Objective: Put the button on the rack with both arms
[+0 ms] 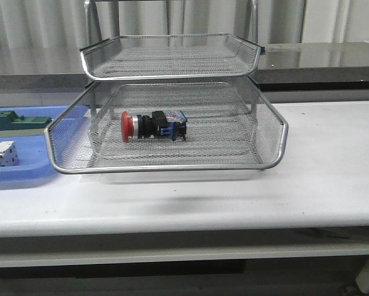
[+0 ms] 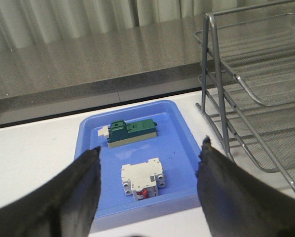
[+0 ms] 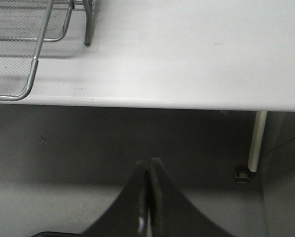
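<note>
Left jaws: the left gripper (image 2: 150,190) has its dark fingers (image 2: 71,197) spread wide with nothing between them; it hangs well short of the blue tray (image 2: 91,131), pointing nearly level toward it.
Right jaws: the right gripper (image 3: 148,197) has its fingers pressed together, empty; it hangs off the front edge of the table (image 3: 187,54), over the floor.
Button: the button (image 1: 152,125) lies on its side in the pulled-out middle tier of the rack (image 1: 172,166), toward the left half, red head pointing left, blue rear block to the right.
Rack: three wire-mesh tiers; the top one sits further back, the middle one juts toward the camera, and a lower tier shows only faintly beneath it. It stands on the white table, just right of the blue tray.
Blue tray: holds a green block (image 2: 132,132) at its far side and a white boxy part (image 2: 142,178) nearer the left gripper, the two apart.
Arms: neither shows in the front view.
</note>
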`<state>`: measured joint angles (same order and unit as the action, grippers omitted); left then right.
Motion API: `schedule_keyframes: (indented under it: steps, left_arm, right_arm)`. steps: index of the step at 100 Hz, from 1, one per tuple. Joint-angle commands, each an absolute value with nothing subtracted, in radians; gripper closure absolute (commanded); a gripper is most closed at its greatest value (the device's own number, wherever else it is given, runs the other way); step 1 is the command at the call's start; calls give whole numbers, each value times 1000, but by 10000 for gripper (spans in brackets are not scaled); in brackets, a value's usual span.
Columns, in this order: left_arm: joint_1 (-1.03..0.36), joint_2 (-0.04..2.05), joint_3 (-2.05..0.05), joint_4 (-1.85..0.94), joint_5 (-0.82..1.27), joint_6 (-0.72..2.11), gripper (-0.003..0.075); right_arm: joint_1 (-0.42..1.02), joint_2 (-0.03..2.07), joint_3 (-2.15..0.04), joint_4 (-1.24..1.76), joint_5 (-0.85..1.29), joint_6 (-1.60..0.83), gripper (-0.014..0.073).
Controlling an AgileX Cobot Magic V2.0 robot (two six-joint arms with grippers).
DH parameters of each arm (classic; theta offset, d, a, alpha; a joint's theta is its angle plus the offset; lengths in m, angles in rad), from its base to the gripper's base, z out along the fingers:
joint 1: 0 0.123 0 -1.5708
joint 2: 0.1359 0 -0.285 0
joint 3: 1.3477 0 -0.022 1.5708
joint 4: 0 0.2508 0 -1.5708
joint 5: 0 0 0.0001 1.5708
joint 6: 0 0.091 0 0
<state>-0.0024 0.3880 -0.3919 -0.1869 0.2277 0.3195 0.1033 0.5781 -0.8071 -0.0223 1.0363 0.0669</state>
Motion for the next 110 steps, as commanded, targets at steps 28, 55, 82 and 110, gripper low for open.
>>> schedule_keyframes:
  steps: [28,55,82,110]
  left_arm:
    - [0,290,-311,-232,27,309,300]
    - [0,290,-311,-232,27,309,301]
    - [0,290,-311,-232,27,309,512]
    - [0,290,-311,-232,27,309,741]
  right_arm:
    - [99,580,-840,-32,982,64,662]
    - [99,580,-840,-32,982,64,662]
    - [99,580,-840,-32,982,64,662]
    - [99,580,-840,-32,982,64,662]
